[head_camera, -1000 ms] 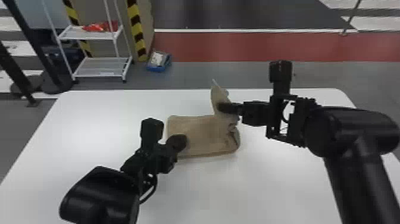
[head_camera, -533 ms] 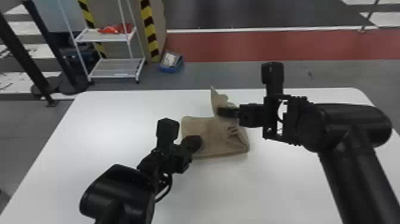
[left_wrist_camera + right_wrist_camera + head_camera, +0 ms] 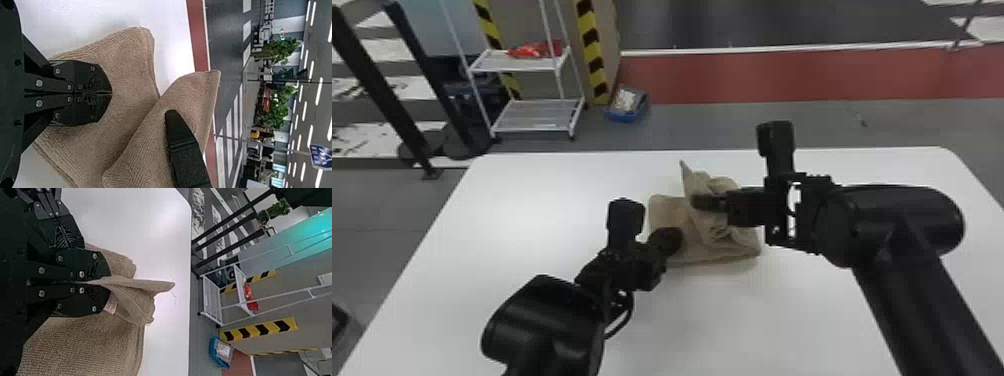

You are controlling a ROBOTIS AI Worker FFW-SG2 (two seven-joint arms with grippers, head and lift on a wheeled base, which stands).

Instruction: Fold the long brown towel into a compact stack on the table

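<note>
Grey floor [image 3: 722,125] | red band [image 3: 762,75] | white two-shelf rack [image 3: 532,120] | yellow-black striped edging [image 3: 590,42] | blue bin [image 3: 627,117] | ceiling strip lights [image 3: 319,91]

Right fingers [image 3: 707,202] hold the towel [image 3: 704,249] bunched up, left fingers [image 3: 667,241] seemingly touching it.

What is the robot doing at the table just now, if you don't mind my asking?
It is folding a brown towel on the white table. The right gripper has its jaws closed on a raised part of the towel, while the left gripper, jaws together, sits against the flat part beside it. The fold isn't finished: the raised part still stands up, bunched.
</note>
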